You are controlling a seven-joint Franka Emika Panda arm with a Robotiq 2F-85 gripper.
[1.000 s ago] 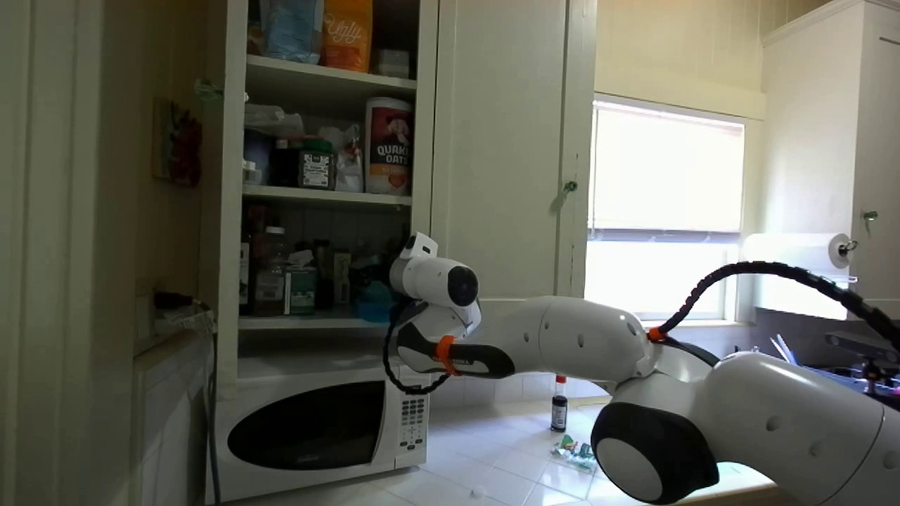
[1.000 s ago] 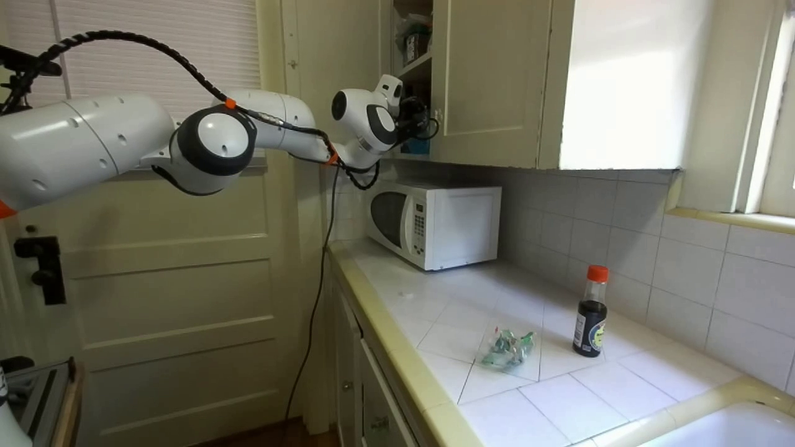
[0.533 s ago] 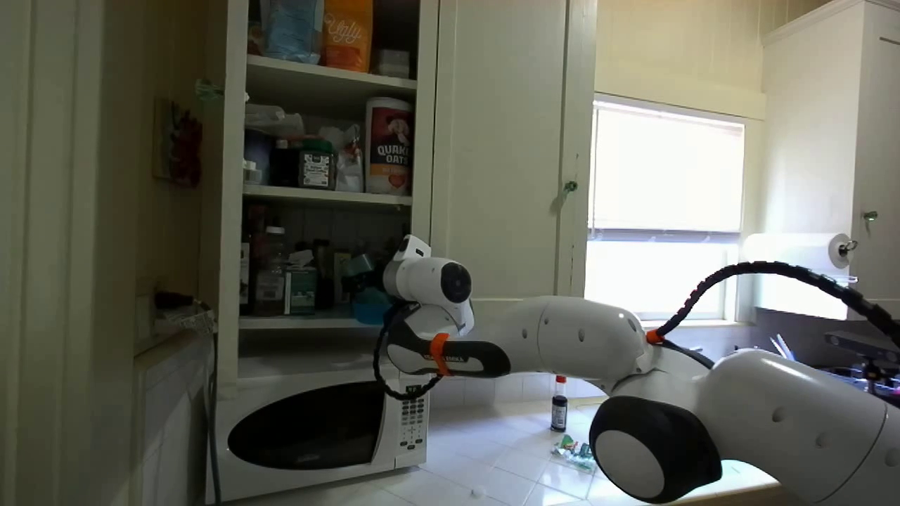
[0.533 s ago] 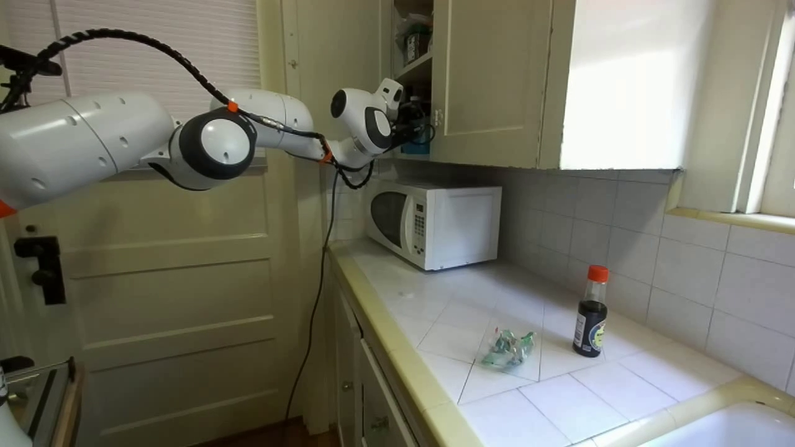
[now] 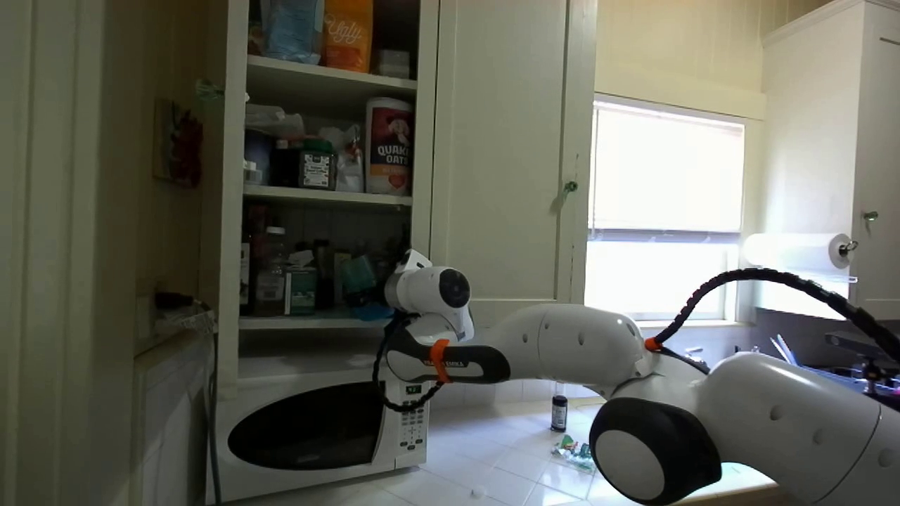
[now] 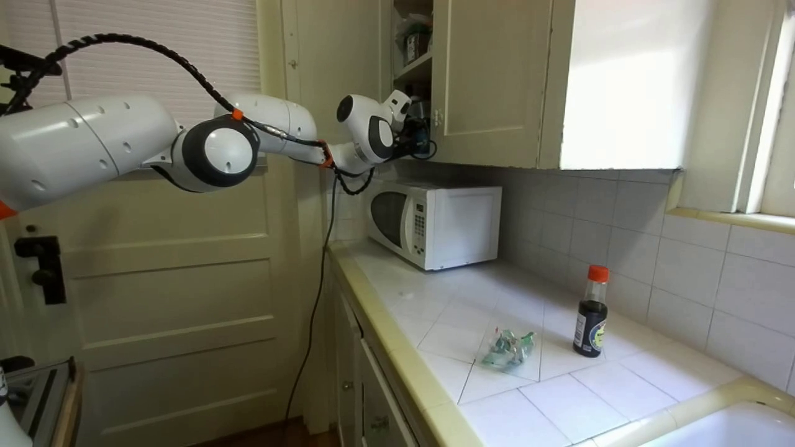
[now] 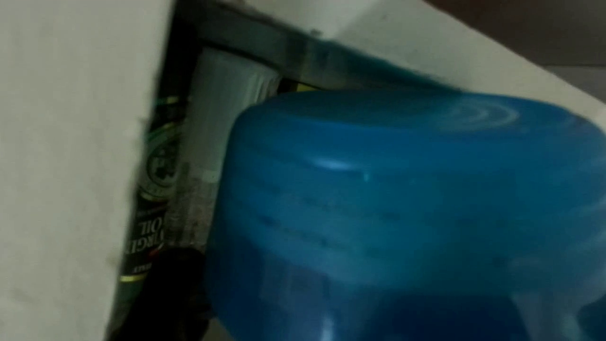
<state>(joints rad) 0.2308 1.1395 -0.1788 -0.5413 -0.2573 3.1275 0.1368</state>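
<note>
At the lowest cupboard shelf [image 5: 302, 323], poised with claw [image 6: 417, 137] spread wide and one finger [image 7: 163, 296] just beside the blue translucent container [image 7: 407, 199] near the front edge, showing no grip. Apparently at a positioning step; calling next for steady alignment, clear of the cupboard frame [image 7: 71, 166].

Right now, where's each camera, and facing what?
In an exterior view: opposite, facing open cream cabinet; white jointed arm, image right.
In an exterior view: above white tiled counter, looking along it; arm, image left.
Wrist view: on the arm, facing blue plastic container; black fingers, bottom left.
Both exterior views share white boxy microwave, arm.
</note>
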